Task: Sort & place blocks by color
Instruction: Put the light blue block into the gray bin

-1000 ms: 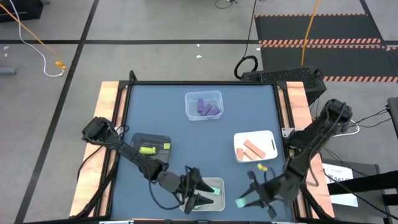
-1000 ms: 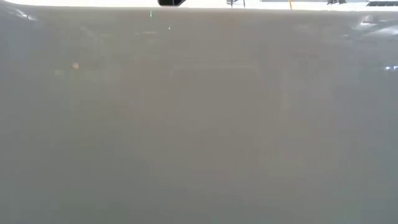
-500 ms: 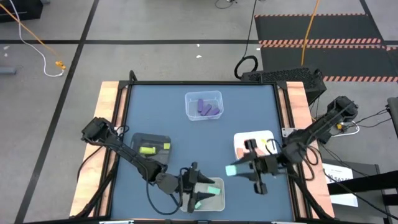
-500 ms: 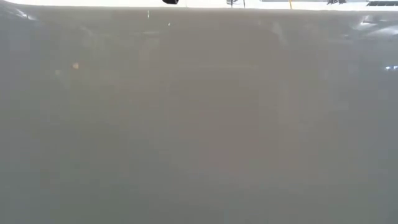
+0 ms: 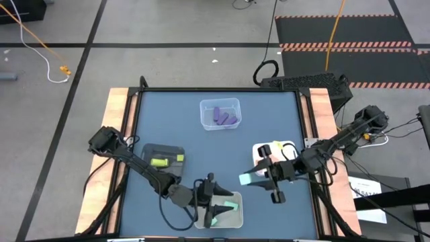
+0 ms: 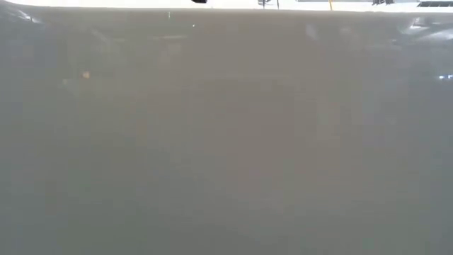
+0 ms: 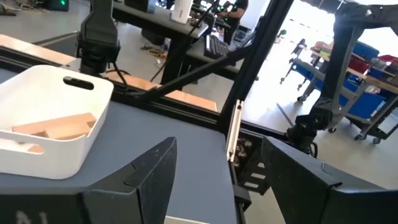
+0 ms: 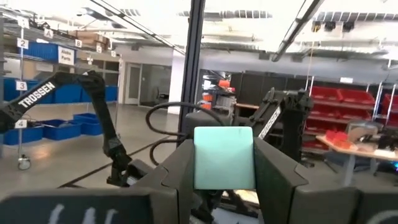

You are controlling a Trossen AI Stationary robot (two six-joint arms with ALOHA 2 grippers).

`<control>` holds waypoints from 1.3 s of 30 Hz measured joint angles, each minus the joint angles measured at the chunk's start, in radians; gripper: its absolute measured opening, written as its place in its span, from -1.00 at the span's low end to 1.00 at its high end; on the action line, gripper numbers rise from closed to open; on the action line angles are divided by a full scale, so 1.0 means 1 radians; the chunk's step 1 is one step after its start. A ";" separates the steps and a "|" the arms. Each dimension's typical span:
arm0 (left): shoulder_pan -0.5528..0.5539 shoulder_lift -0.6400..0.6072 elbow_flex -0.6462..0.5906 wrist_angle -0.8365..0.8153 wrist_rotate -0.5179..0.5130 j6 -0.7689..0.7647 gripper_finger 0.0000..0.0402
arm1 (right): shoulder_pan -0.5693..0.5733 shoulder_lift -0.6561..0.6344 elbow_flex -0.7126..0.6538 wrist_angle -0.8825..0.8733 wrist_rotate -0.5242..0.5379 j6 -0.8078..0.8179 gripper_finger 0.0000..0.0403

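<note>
My right gripper (image 5: 252, 179) is shut on a light teal block (image 5: 246, 179) above the table, near the white tray (image 5: 289, 145) of salmon blocks, which its arm partly covers. My left gripper (image 5: 216, 204) is open over the clear tray (image 5: 235, 216) at the near edge. A teal block (image 5: 230, 204) lies in that tray. Yellow-green blocks (image 5: 159, 161) lie in the black tray (image 5: 168, 150), and purple blocks (image 5: 224, 117) in the far clear tray (image 5: 208, 106). The left wrist view shows the salmon blocks (image 7: 59, 126) in the white tray (image 7: 87, 149). The low view shows only grey. My right gripper pinches the teal block between its two fingers, one on each of two opposite side faces (image 8: 202, 158). The fingers lie about level and point toward the table's left. The block's flat end face (image 8: 224, 157) looks back at the wrist camera, and the block is lifted clear of the table.
The trays stand spread over the blue table top (image 5: 201, 151), with bare blue surface between them in the middle. Wooden side rails (image 5: 117, 114) and a black frame edge the table. The left arm (image 5: 134, 160) reaches across the black tray's near side.
My right gripper has carried the teal block from the table's near right corner up and toward the far left, ending beside the white tray with its fingers turned about level. It has stayed shut on the block. My left gripper has stayed over the near clear tray.
</note>
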 joint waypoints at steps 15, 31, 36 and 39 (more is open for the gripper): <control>-0.006 0.000 0.000 -0.013 -0.207 0.038 0.18 | 0.061 0.264 -0.001 0.095 0.001 0.220 -0.45; -0.110 -0.251 0.000 -0.494 -0.591 -0.049 0.18 | 0.105 0.616 0.051 0.215 0.153 0.428 -0.45; -0.118 -0.296 0.000 -0.493 -0.591 -0.056 0.18 | 0.105 0.726 0.121 0.213 0.167 0.432 -0.45; -0.124 -0.305 0.000 -0.498 -0.590 -0.056 0.18 | 0.103 0.763 0.150 0.217 0.166 0.432 -0.45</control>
